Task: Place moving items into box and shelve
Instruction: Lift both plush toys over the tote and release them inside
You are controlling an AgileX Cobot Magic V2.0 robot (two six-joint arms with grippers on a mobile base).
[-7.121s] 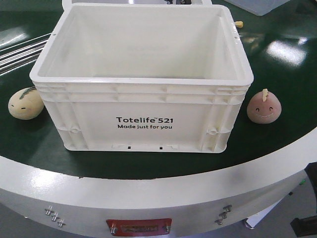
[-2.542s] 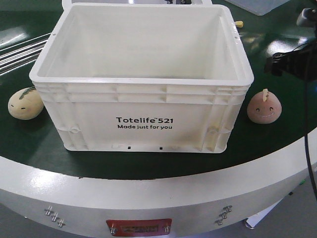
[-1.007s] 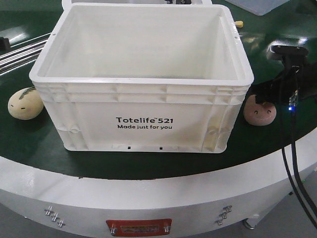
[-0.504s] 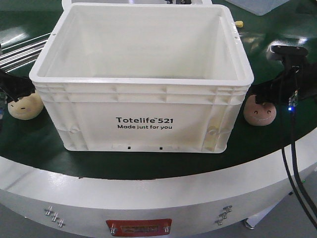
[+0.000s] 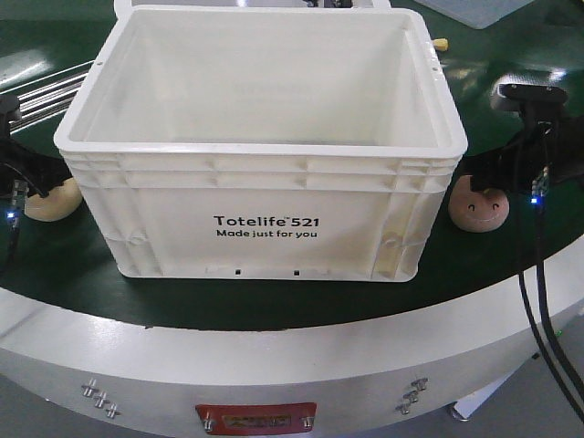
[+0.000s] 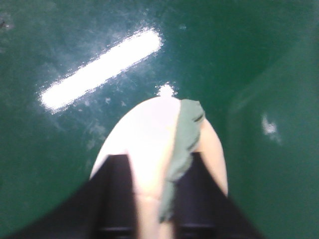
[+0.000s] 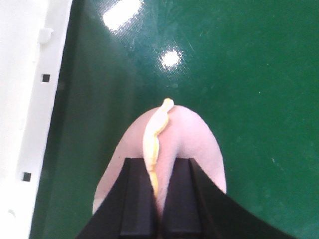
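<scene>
Now | large white ribbed plastic crate: empty, mid green round worktop | right tool: pinched narrow on pinkish rounded soft toy, right edge | left tool: straddles pale yellow-beige soft toy, left edge, grip unclear | neither lifted; boxing, shelving left

One white box, centre of one green tabletop. Toys, I count two: a pale toy at nine o'clock and a pink toy at three (one stem apiece). Two grippers: left gripper, right gripper.
</scene>
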